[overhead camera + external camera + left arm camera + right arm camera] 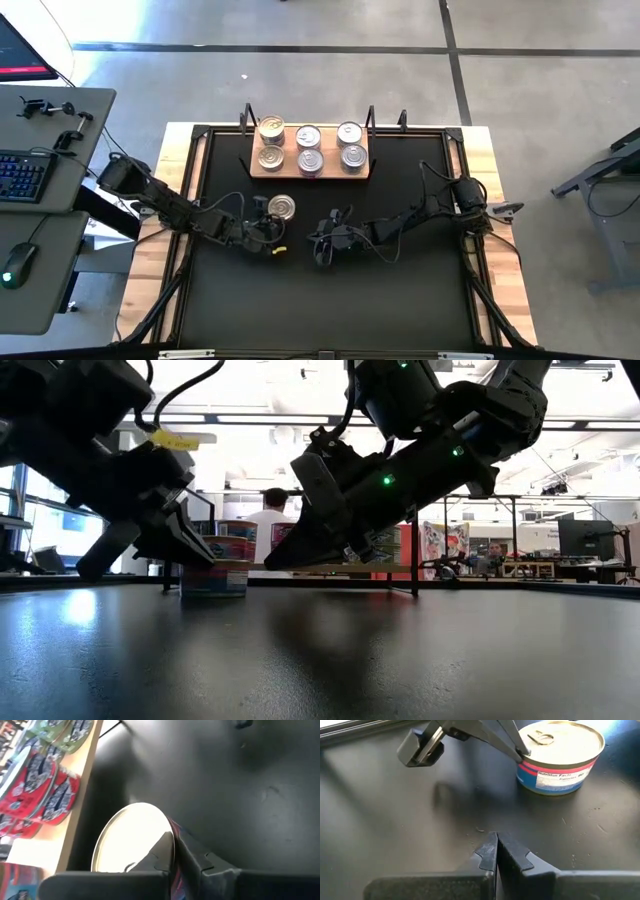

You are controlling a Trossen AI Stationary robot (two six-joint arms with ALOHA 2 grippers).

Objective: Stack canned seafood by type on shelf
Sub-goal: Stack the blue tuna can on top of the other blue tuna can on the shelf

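One loose tin (pixel 282 207) of canned seafood, with a silver pull-tab lid and a red, white and blue label, stands flat on the black mat (pixel 400 290) just in front of the shelf (pixel 290 173). My left gripper (pixel 174 851) is shut at its rim, on the side facing the table's left and near edges. Several more tins (pixel 310 147) stand on the wooden shelf in three columns, the left ones gold-lidded. My right gripper (pixel 496 842) hovers shut over bare mat to the right of the loose tin, holding nothing. My left gripper pinches the loose tin's rim (pixel 170 831). One finger (pixel 159 852) lies over the lid's edge and the other (pixel 192 855) runs down the outside of the wall. The fingers slant down from the table's left and near side. The tin's base rests flat on the mat.
Black posts (pixel 247 118) rise at the shelf's back corners. Cables trail across the mat from the right arm (pixel 430 205). A desk with a keyboard (pixel 22 175) stands left of the table. People show in the room behind, in the low view.
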